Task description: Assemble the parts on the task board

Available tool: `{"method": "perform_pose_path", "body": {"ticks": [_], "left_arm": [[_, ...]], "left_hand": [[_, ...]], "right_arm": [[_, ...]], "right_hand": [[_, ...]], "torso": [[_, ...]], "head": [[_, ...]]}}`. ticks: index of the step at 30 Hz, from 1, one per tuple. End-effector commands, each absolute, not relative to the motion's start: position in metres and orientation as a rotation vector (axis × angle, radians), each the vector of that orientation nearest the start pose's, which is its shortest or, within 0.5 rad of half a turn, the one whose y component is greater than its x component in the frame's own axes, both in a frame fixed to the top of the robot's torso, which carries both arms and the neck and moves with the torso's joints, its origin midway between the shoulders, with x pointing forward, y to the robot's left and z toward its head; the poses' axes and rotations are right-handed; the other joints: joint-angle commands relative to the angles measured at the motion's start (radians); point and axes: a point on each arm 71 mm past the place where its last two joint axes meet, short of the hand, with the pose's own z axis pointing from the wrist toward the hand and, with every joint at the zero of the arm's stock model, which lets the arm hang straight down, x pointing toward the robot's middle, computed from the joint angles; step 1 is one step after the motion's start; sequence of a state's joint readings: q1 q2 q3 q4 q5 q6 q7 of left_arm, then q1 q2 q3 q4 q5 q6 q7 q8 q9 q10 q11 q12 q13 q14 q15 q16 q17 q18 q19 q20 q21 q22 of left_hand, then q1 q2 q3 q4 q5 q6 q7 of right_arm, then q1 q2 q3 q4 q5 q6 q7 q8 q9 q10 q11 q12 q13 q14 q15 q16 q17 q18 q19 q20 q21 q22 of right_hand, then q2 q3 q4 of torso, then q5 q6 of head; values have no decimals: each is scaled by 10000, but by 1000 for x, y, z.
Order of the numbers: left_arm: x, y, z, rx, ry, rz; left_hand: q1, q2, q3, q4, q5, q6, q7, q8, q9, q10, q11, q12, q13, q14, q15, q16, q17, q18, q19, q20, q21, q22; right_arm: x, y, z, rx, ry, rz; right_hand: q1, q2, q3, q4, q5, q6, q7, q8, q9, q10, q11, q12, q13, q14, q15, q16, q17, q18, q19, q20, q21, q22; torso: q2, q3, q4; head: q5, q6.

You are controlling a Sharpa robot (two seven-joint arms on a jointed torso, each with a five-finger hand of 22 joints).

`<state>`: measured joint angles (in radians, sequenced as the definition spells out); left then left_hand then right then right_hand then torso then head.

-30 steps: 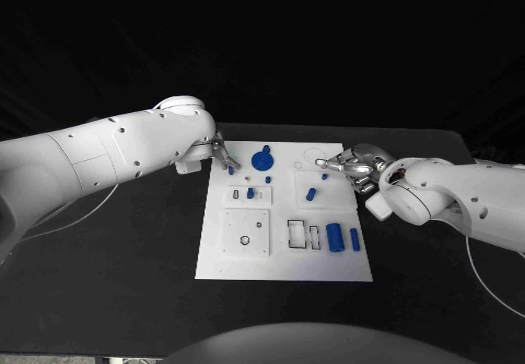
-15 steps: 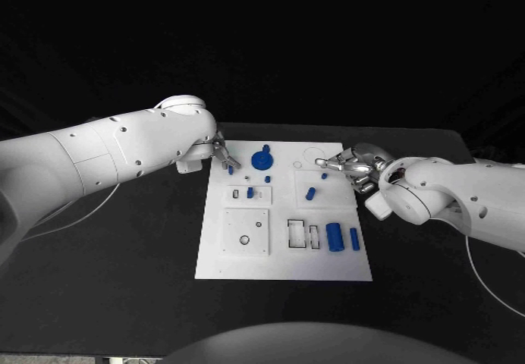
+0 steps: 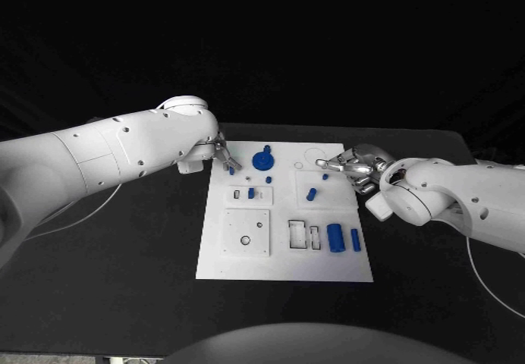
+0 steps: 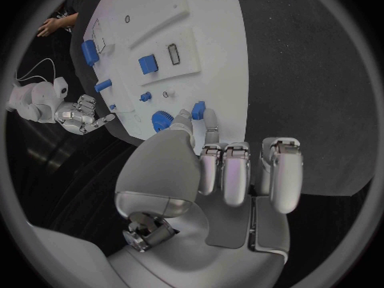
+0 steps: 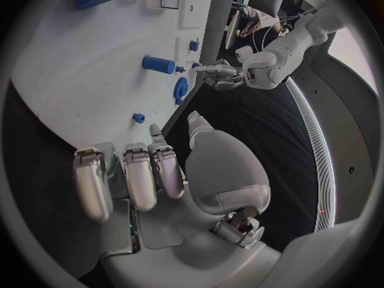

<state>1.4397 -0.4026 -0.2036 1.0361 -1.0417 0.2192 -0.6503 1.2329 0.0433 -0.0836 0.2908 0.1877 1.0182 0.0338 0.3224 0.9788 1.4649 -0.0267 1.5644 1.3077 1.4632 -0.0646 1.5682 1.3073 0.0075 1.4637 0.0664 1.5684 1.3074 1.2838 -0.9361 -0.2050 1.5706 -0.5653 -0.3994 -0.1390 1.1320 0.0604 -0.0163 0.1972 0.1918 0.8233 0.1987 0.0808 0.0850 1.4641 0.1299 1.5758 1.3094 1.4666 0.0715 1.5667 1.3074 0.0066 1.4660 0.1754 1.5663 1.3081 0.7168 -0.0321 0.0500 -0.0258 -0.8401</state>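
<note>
Your left robot hand (image 4: 210,173) is hovering empty over a small blue plastic peg (image 4: 198,110) on the flat white plastic task board (image 3: 284,250); your right robot hand (image 3: 352,164) is hovering empty, fingers apart.

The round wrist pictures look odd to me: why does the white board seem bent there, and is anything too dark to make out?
In the left wrist view and right wrist view the fisheye lens bows the flat white task board and its edges; in the head view the same board shows straight edges. The black table and the room behind it are dark in the head view.

Bare black table (image 3: 131,258) flanks the task board (image 3: 282,265); its near edge lies unobstructed.
</note>
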Motion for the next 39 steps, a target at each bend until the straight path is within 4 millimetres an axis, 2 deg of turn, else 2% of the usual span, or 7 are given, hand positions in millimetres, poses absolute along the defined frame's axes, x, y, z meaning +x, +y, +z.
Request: {"method": "perform_pose_path", "body": {"ticks": [1, 21, 26, 32, 39], "left_arm": [[574, 141, -173, -980, 22904, -746], [573, 139, -174, -894, 22975, -764], [573, 139, -174, -891, 22981, -769], [573, 139, -174, -883, 22979, -790], [571, 138, -174, -871, 23083, -977]], "left_hand": [[149, 18, 90, 5, 39, 36, -66, -69, -14, 1059, -32, 64, 2631, 1076, -62, 26, 2635, -75, 1071, -63, 24, 2634], [266, 198, 171, 13, 44, 44, -72, -104, -34, 1059, -37, 64, 2631, 1076, -71, 26, 2635, -75, 1071, -68, 24, 2634], [649, 394, 398, 6, 62, 38, -104, -142, -48, 1059, -71, 64, 2631, 1076, -91, 26, 2635, -75, 1071, -76, 24, 2634], [1418, 620, 1106, 22, 91, -3, -115, -212, -69, 1059, -93, 64, 2631, 1076, -124, 26, 2635, -75, 1071, -100, 24, 2634], [1520, 521, 1301, 11, 93, 16, -116, -218, -68, 1059, -78, 64, 2631, 1076, -123, 26, 2635, -75, 1071, -106, 24, 2634]], "right_arm": [[469, -251, -217, 7842, 18946, 8306], [469, -252, -217, 7852, 18930, 8281], [469, -252, -217, 7853, 18927, 8276], [469, -251, -217, 7848, 18929, 8280], [469, -252, -217, 7860, 18956, 8231]], "right_hand": [[0, 83, -49, -14, 21, 8, 71, 43, 15, 1067, 52, -50, 2614, 1042, 70, 41, 2634, -66, 1048, 88, 45, 2627], [0, 83, -49, -14, 21, 8, 71, 43, 15, 1067, 52, -50, 2614, 1042, 70, 41, 2634, -66, 1048, 88, 45, 2627], [0, 83, -49, -14, 21, 8, 71, 43, 15, 1067, 52, -50, 2614, 1042, 70, 41, 2634, -66, 1048, 88, 45, 2627], [11, 89, -52, -17, 23, 7, 74, 44, 17, 1067, 55, -50, 2614, 1042, 72, 41, 2634, -66, 1048, 92, 45, 2627], [63, 122, -42, -39, 24, 5, 80, 48, 19, 1067, 61, -50, 2614, 1042, 79, 41, 2634, -66, 1048, 99, 45, 2627]], "torso": [[-3, -4, -7], [-4, -2, -6], [5, 0, -1], [-1, -3, -3], [-1, -8, -4]], "head": [[-4, -2], [-27, -30], [-26, -25], [-23, -27], [-23, -34]]}}
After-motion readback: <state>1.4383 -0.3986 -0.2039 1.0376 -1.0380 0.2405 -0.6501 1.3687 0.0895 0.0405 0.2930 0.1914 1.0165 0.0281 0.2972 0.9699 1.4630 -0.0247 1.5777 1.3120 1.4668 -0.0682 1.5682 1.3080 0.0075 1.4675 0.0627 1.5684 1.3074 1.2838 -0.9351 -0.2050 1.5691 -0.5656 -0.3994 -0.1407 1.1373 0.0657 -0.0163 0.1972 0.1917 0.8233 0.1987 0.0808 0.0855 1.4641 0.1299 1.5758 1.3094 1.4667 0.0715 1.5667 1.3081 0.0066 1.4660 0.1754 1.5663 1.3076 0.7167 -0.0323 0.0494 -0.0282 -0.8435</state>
